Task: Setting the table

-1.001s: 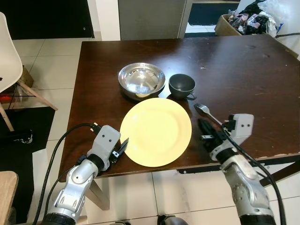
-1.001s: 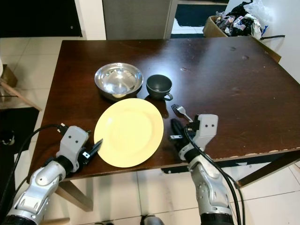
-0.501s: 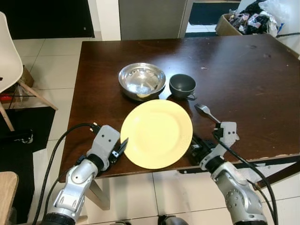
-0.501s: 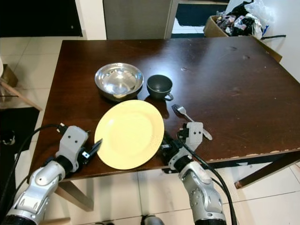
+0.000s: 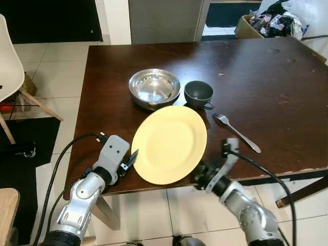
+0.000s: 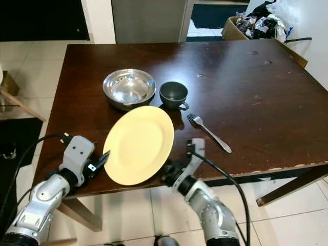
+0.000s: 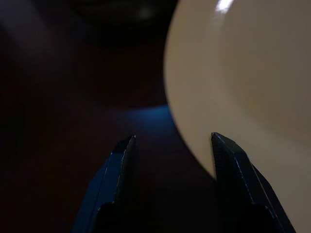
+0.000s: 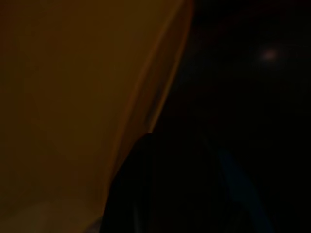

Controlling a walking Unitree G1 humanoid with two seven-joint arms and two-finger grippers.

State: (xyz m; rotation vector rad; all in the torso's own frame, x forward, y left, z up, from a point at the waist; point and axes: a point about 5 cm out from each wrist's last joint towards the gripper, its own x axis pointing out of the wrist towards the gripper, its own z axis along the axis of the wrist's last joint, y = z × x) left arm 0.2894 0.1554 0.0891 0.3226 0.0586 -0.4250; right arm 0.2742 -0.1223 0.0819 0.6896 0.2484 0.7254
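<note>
A yellow plate [image 5: 169, 144] is tilted near the front edge of the dark wooden table [image 5: 266, 77], its right side raised off the wood. My right gripper [image 5: 199, 177] reaches in from below the table edge and is shut on the plate's near right rim; the right wrist view shows the plate's underside [image 8: 73, 107] close up. My left gripper [image 5: 132, 158] lies on the table at the plate's left rim, open, with one fingertip [image 7: 218, 145] just by the rim [image 7: 194, 121]. A fork [image 5: 237, 133] lies right of the plate. A steel bowl [image 5: 154, 87] and a dark cup [image 5: 198, 93] stand behind it.
A white chair [image 5: 10, 66] stands on the tiled floor to the left, with a black mat [image 5: 25, 138] near it. A cardboard box with bags [image 5: 266, 23] sits beyond the table's far right corner.
My right arm has swung down and left from beside the fork to the plate's near right rim. The plate's right side has risen, so it is now tilted. The left gripper stayed put.
</note>
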